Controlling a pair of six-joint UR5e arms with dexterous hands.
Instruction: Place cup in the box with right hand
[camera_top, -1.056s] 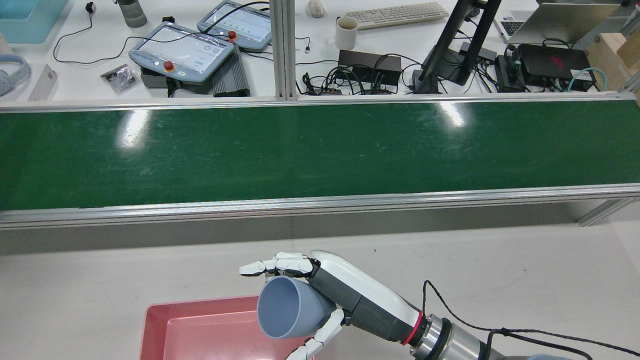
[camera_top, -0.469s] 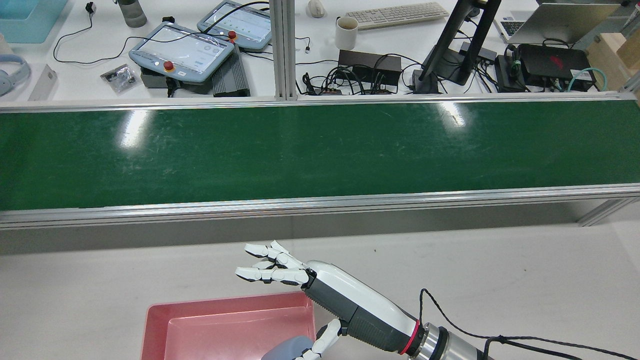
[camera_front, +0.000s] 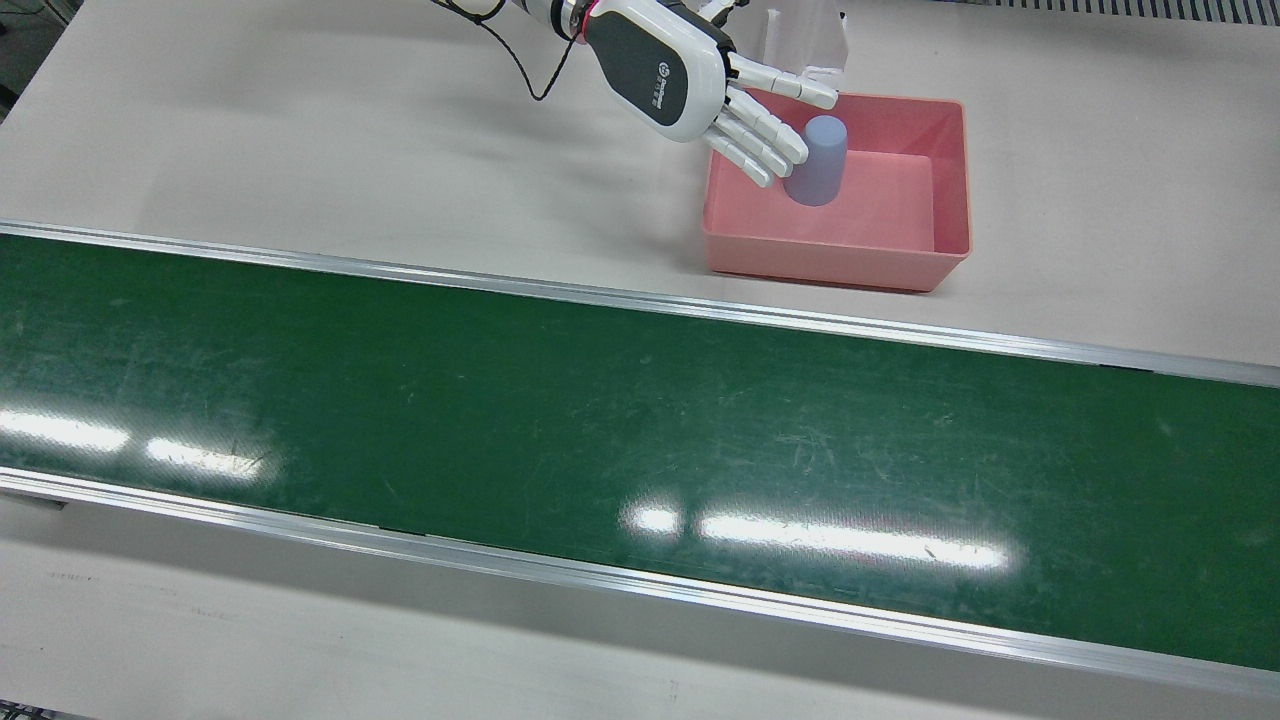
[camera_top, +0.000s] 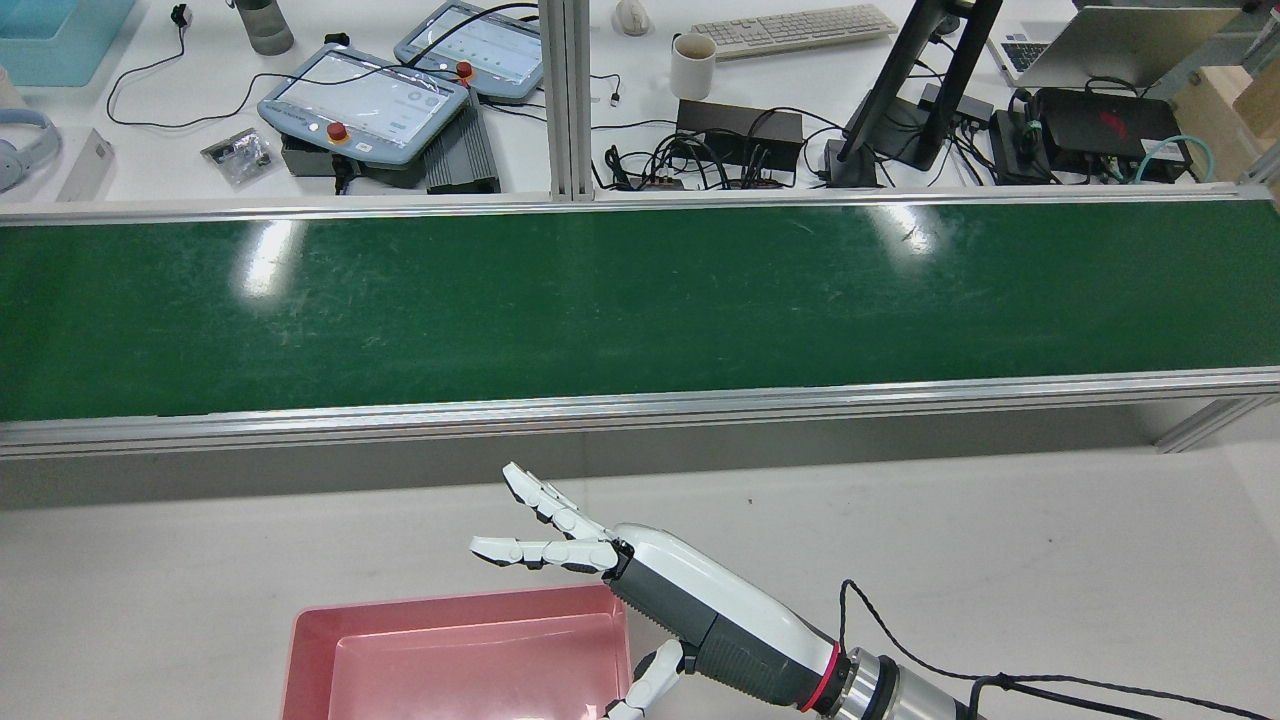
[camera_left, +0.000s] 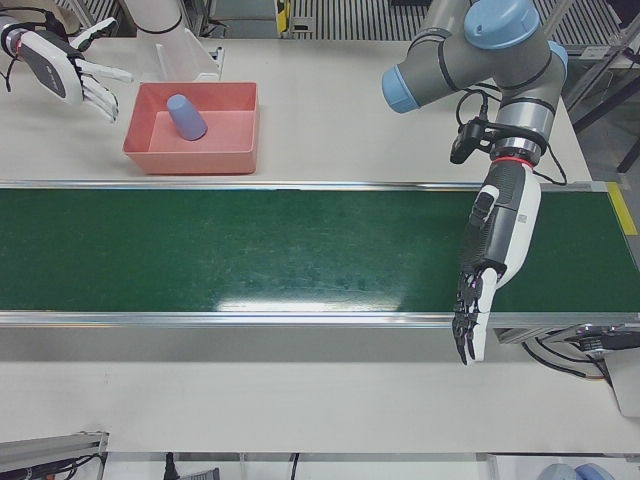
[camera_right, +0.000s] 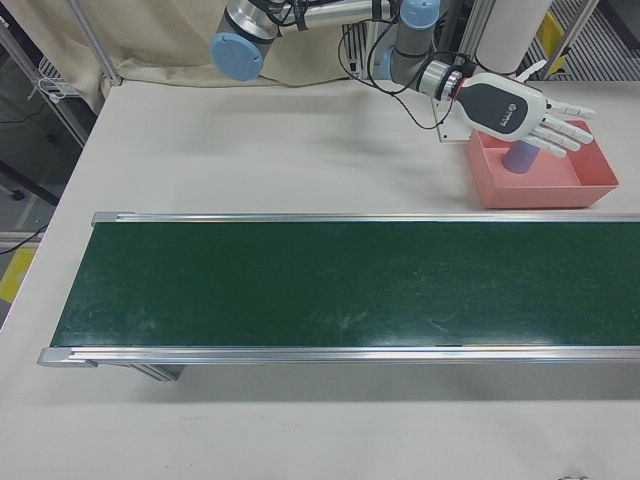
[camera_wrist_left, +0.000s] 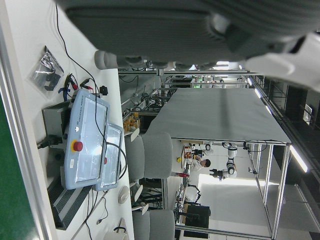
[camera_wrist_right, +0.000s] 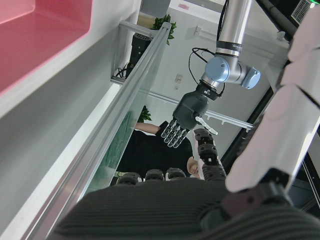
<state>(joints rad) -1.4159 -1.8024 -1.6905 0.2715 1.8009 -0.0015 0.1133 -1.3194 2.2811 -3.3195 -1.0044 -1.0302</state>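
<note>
The blue-grey cup (camera_front: 818, 160) stands upright, closed end up, inside the pink box (camera_front: 830, 268), at the side nearest my right hand. It also shows in the left-front view (camera_left: 186, 117) and the right-front view (camera_right: 520, 155); the rear view cuts it off. My right hand (camera_front: 700, 85) hovers beside and above the box rim, open and empty, fingers spread over the cup without holding it. My left hand (camera_left: 495, 260) hangs open over the near edge of the belt, far from the box.
The green conveyor belt (camera_front: 600, 420) with aluminium rails runs across the station between the box and the operators' side. Beyond it a desk holds teach pendants (camera_top: 365, 100), a mug (camera_top: 692, 65), a keyboard and cables. White tabletop (camera_top: 1000, 520) surrounds the box.
My right hand held the cup over the box, then opened. The cup dropped into the box and out of the rear view. The fingers have spread wider.
</note>
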